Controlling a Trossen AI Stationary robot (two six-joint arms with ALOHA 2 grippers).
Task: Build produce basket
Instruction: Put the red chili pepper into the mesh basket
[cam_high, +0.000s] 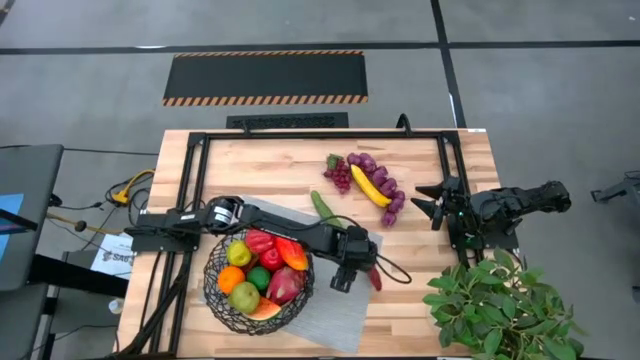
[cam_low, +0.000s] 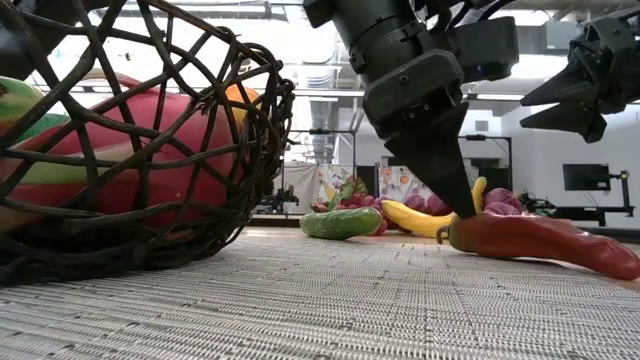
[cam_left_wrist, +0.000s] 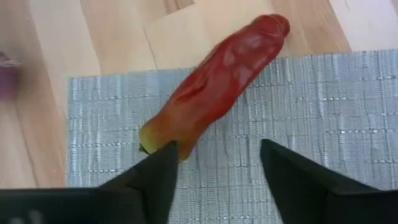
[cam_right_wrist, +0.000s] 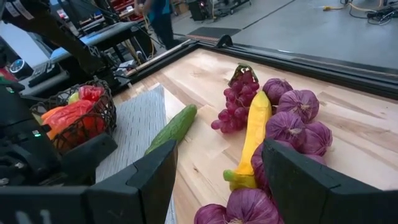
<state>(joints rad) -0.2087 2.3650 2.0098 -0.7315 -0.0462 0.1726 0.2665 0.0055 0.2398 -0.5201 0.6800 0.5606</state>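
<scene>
While the left tool (cam_left_wrist: 214, 168) hangs open over the red pepper (cam_left_wrist: 217, 81) at the mat's (cam_left_wrist: 311, 112) corner, its smooth, light, stiff body likely suits a mid-length pinch.

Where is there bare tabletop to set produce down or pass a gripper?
Free: bare wood between the black frame rail and the green cucumber, and between the grey woven mat and the leafy green plant. Crowded: the yellow banana with purple grapes and purple onions, and the heaped dark wire basket.
</scene>
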